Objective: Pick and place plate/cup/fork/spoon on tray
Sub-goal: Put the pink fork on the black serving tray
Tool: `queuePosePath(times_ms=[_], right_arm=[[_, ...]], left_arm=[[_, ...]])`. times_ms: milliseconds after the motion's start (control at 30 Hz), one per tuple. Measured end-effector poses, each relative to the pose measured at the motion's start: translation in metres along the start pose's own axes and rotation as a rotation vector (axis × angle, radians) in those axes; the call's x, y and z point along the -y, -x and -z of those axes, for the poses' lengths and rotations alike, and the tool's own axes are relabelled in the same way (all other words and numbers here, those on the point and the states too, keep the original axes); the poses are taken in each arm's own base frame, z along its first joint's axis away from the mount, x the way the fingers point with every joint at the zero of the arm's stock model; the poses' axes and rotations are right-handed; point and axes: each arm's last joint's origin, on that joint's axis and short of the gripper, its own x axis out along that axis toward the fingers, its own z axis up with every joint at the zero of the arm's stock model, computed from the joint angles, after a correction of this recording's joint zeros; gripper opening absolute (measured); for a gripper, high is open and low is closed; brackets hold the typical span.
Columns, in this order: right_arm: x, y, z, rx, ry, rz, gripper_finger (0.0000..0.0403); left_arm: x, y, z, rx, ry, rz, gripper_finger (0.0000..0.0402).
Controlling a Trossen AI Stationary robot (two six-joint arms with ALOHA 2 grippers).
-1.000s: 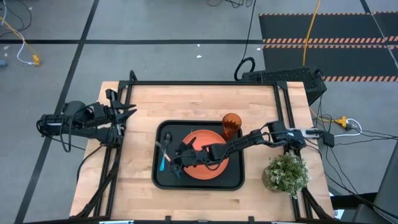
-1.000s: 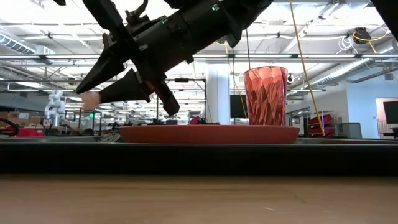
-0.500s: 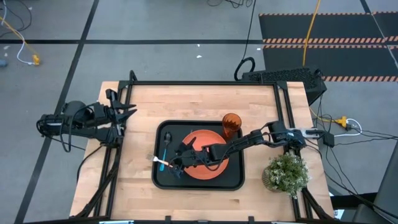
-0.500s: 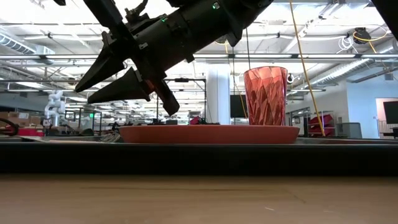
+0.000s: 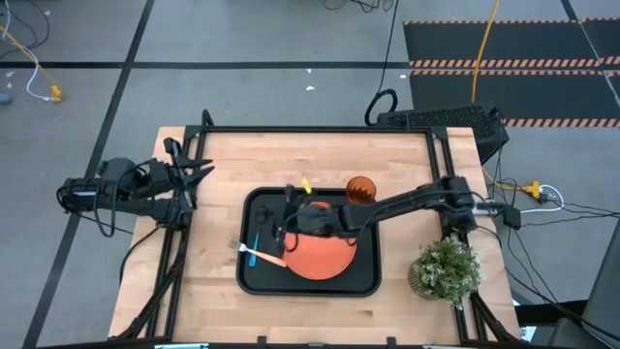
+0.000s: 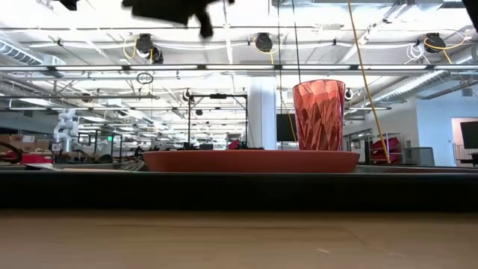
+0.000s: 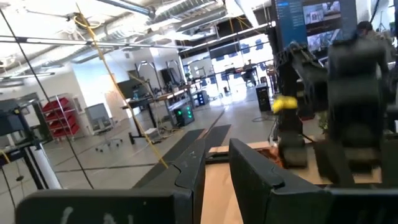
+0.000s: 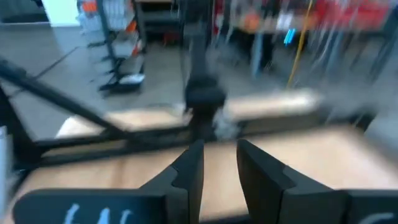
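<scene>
Fork (image 5: 263, 256): tan handle, lying across the tray's near-left rim, tine end poking out over the table, handle end angled in toward the plate. Judged only half placed; a nudge or a tilt of the tray could tip it off onto the wood.

Spoon (image 5: 255, 246): blue handle, flat on the tray floor at the left side, its handle crossed by the fork. Any further pass at the fork risks dragging it along.

Plate (image 5: 320, 254): orange, flat in the middle of the tray.

Cup (image 5: 360, 191): orange tumbler, upright at the tray's far-right corner, just beside the plate. It stands close under the right arm's forearm; a low sweep of that arm could knock it over.

Tray (image 5: 363, 283): black, central on the table, carrying all four items.

Right gripper (image 5: 290, 208): raised above the tray's far-left part, fingers (image 8: 189, 171) narrowly parted with nothing between them.

Left gripper (image 5: 199, 174): parked at the table's left edge, well apart from the tray, fingers narrowly parted, holding nothing.

Potted plant (image 5: 446, 269): on the table's right side, clear of the work.
</scene>
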Motion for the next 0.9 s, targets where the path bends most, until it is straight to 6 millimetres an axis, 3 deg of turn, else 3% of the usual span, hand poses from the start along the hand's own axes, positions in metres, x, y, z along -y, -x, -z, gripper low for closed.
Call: queuePosePath(times_ms=[100, 267, 433, 600, 767, 900], right_arm=[[0.005, 0.011, -0.023, 0.078, 0.136, 0.029, 0.0089], [0.01, 0.023, -0.04, 0.093, 0.263, 0.041, 0.0089], [0.011, 0.039, -0.047, -0.002, 0.322, 0.031, 0.0089], [0.014, 0.054, -0.047, -0.131, 0.345, 0.019, 0.0089], [0.016, 0.08, -0.056, -0.224, 0.301, 0.016, 0.0089], [0.012, 0.094, -0.059, -0.26, 0.289, 0.002, 0.0089]], left_arm=[[0.0, 0.0, 0.001, -0.01, 0.01, -0.011, 0.0076], [0.006, -0.005, 0.012, -0.138, 0.135, 0.012, 0.0076], [0.02, -0.017, 0.036, -0.407, 0.284, 0.068, 0.0076], [0.044, -0.033, 0.061, -0.723, 0.344, 0.286, 0.0076], [0.072, -0.043, 0.089, -1.035, 0.241, 0.434, 0.0076], [0.096, -0.052, 0.104, -1.147, 0.141, 0.535, 0.0076]])
